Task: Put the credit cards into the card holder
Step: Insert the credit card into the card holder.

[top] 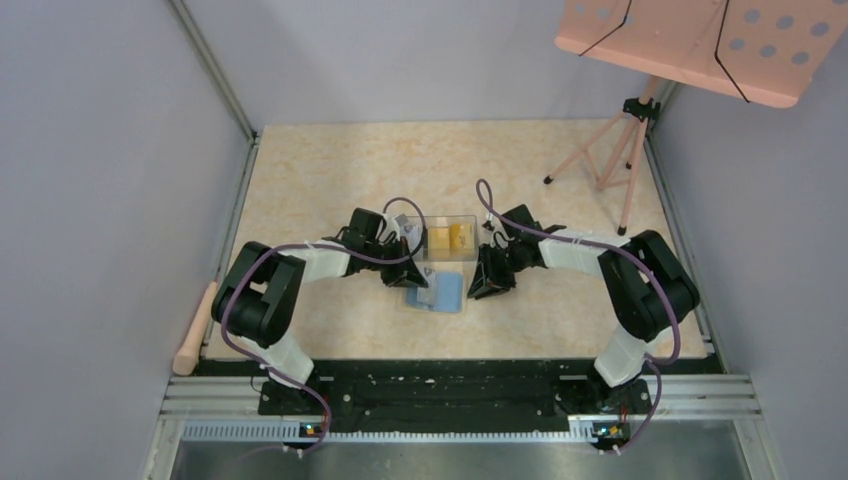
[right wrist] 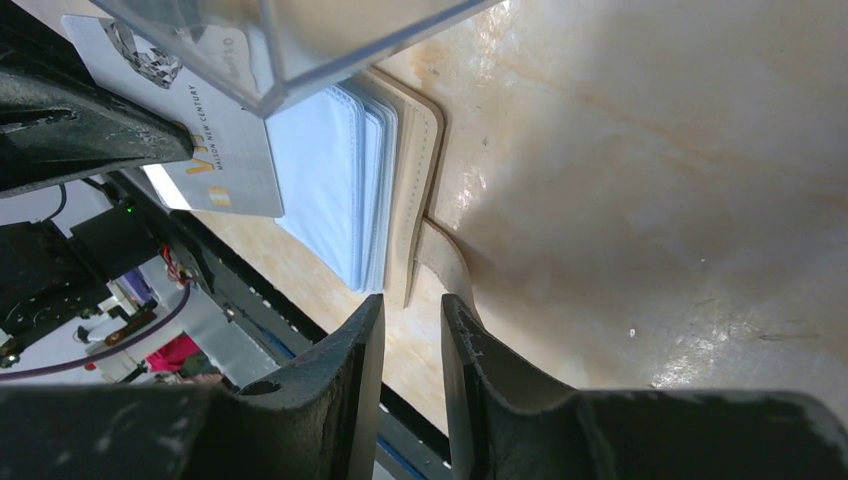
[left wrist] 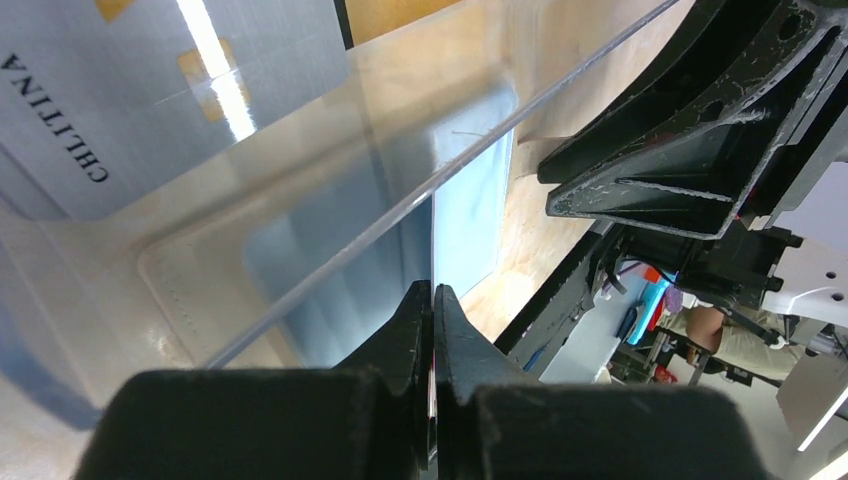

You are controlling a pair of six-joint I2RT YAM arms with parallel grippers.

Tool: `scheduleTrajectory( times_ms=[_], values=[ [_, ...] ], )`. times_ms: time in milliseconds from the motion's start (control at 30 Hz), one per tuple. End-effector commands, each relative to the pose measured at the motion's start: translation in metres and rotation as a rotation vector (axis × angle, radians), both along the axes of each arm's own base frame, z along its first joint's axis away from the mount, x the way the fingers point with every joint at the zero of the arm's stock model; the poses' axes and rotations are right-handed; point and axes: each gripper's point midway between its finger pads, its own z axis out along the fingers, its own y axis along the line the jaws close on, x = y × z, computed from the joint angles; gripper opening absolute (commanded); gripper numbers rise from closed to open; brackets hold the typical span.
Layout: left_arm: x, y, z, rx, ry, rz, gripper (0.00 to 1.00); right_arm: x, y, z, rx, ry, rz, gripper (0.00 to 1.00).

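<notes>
Steadying the open wallet for a card

The card holder (top: 437,291) lies open, blue pockets up. At its right edge the right gripper (right wrist: 410,305) stands slightly spread; pinching there first should stop sliding. The left gripper (left wrist: 432,290), pressed together, holds a silver card (right wrist: 215,150). Farther, gold credit cards (top: 448,240) sit in a clear box (top: 473,225).

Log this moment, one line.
left gripper shut | right gripper open at card holder tab | silver card at its pockets | yellow cards in clear box
</notes>
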Motion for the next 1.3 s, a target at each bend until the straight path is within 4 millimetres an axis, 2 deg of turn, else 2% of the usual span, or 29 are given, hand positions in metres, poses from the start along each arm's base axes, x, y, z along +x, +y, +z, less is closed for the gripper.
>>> scheduleTrajectory(
  times_ms=[0, 233, 400, 567, 767, 1100, 1267],
  values=[
    [-0.001, 0.002, -0.002, 0.014, -0.007, -0.008, 0.0, 0.005, 0.006, 0.002, 0.033, -0.03, 0.021, 0.27],
    [-0.008, -0.006, -0.01, 0.034, 0.007, -0.022, 0.0, 0.004, 0.005, -0.001, 0.033, -0.025, 0.026, 0.27],
    [-0.014, -0.018, -0.01, 0.034, 0.015, -0.023, 0.0, 0.003, 0.005, -0.001, 0.037, -0.024, 0.027, 0.27],
    [-0.017, -0.021, -0.01, 0.048, 0.01, -0.017, 0.0, 0.001, 0.005, -0.002, 0.039, -0.019, 0.027, 0.27],
    [-0.017, -0.008, -0.014, 0.119, -0.001, 0.017, 0.0, -0.002, 0.004, -0.004, 0.037, -0.016, 0.028, 0.26],
    [-0.01, 0.017, -0.004, 0.12, -0.045, 0.077, 0.0, -0.004, 0.003, -0.005, 0.037, -0.013, 0.03, 0.26],
    [-0.009, 0.018, -0.005, 0.111, -0.044, 0.061, 0.0, -0.004, 0.003, -0.005, 0.038, -0.012, 0.029, 0.26]
  ],
)
